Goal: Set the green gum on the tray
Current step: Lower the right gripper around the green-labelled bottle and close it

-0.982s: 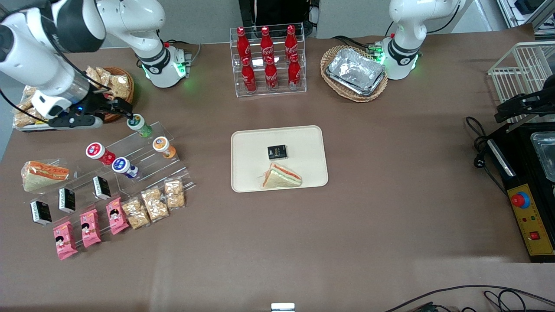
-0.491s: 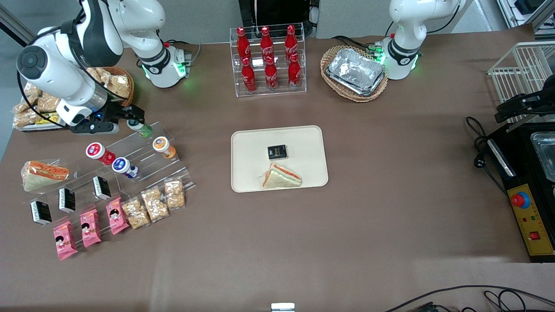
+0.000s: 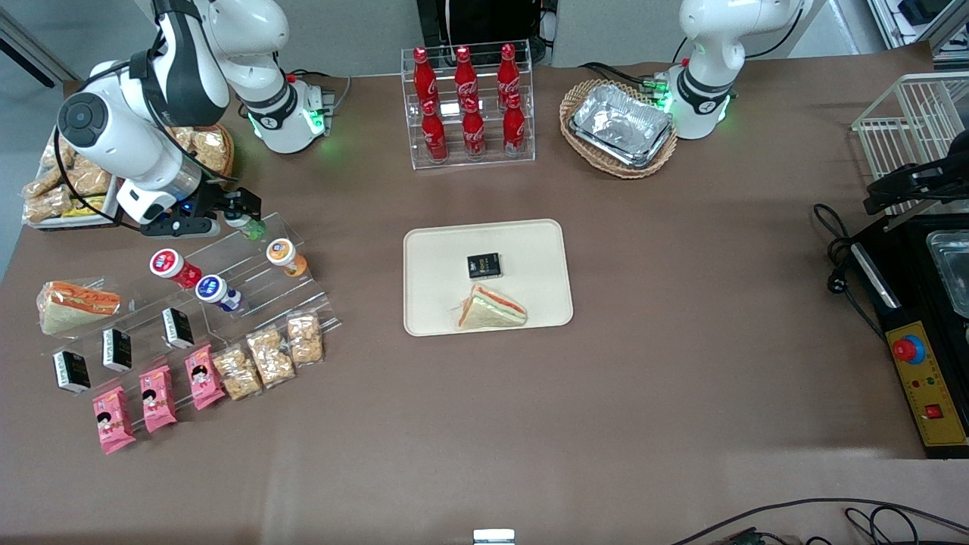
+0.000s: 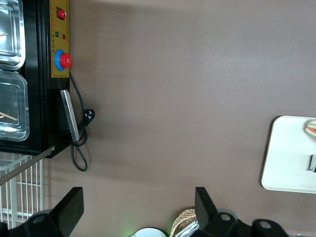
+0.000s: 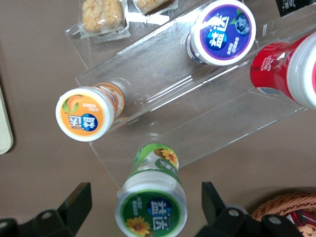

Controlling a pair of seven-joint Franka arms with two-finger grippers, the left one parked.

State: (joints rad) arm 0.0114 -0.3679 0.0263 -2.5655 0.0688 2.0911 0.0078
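The green gum (image 3: 250,226) stands on the top step of a clear acrylic stand (image 3: 253,274); its white lid with the green-and-yellow label shows in the right wrist view (image 5: 152,197). My right gripper (image 3: 243,211) is open and straddles the lid, one black finger (image 5: 77,201) on each side with gaps between fingers and lid. It also shows in the right wrist view (image 5: 146,203). The cream tray (image 3: 435,250) lies at the table's middle, toward the parked arm's end from the stand, with a small black box (image 3: 484,265) and a wrapped sandwich (image 3: 490,309) on it.
On the stand are an orange-bodied bottle (image 3: 286,257), a red-lidded bottle (image 3: 172,266) and a blue-lidded bottle (image 3: 216,291). Snack packets (image 3: 269,356) lie nearer the camera. A rack of red cola bottles (image 3: 468,102) and a basket of foil trays (image 3: 619,127) stand farther off.
My right arm has swung in over the stand and the gripper has closed the distance to the green gum, now straddling its lid. The gum has stayed in place.
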